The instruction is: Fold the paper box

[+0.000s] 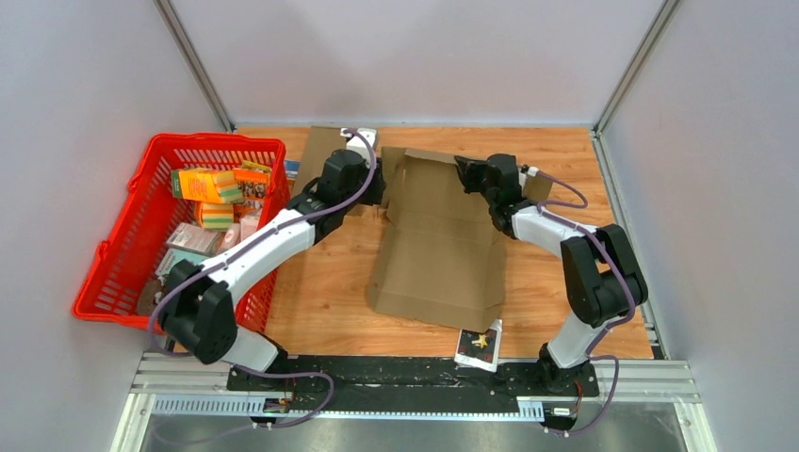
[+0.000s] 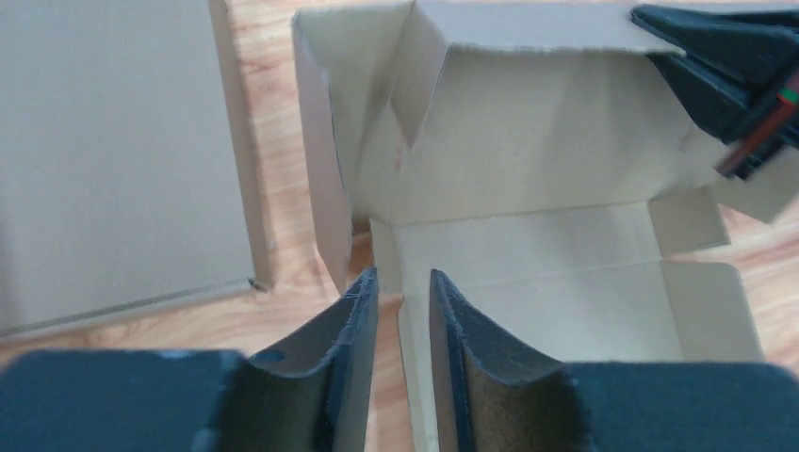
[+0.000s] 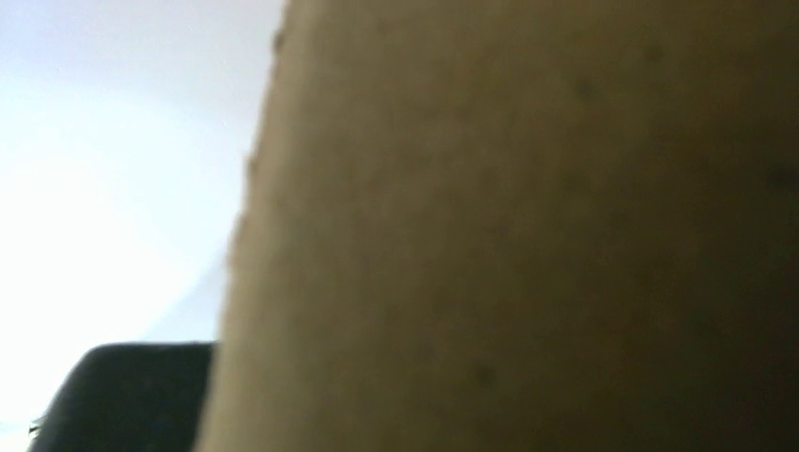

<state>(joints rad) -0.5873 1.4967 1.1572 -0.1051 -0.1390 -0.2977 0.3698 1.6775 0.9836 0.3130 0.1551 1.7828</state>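
Pinching the raised far wall of the box (image 1: pixel 438 254) at the corner away from the basket (image 1: pixel 113 254), my right claw (image 1: pixel 464 171) is pressed together on cardboard. My left claw (image 2: pixel 403 282) stands slightly spread at the corner nearer the basket. The box lies mostly flat beside the basket.

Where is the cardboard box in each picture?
Top external: cardboard box opened out in the middle of the picture.
Left wrist: upper right, back wall raised.
Right wrist: probably the blurry brown surface filling most of the frame.
Shared landmark: the right gripper at the box's far edge, in the top view and in the left wrist view's top right corner.
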